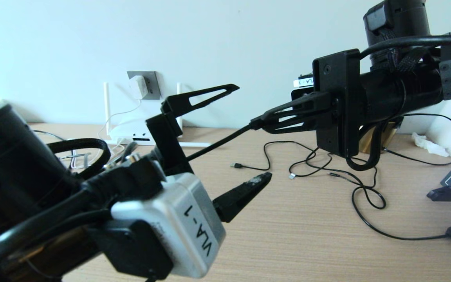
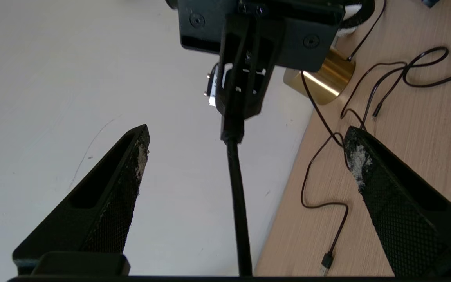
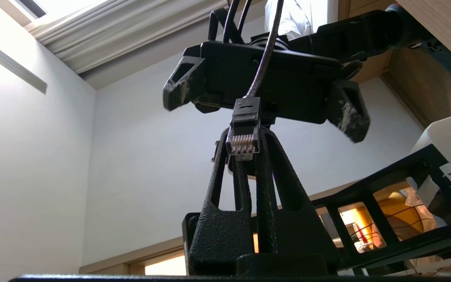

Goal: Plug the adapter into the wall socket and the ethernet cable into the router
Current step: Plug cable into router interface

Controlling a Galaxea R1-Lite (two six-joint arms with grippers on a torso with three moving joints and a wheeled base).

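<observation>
Head view: both arms reach in over a wooden counter against a pale wall.
Left hand: lower left of the frame, fingers spread wide, one finger high and the other low, nothing between them but air and the passing cable.
Right hand: upper right of the frame, pointing left, fingers pinched together on the ethernet cable.
Ethernet cable: its clear plug sticks out past the right hand's fingertips in the right wrist view; the black cord runs from there between the left hand's open fingers.
Adapter: upper left of centre, seated in the wall socket, thin white cord hanging down.
Router: on the counter just below the socket, white antennas upright, largely hidden behind the left hand.
Loose black cables: looped on the counter at centre right, well apart from the router.
Brass cylinder: standing on the counter by the wall, behind the right arm.
</observation>
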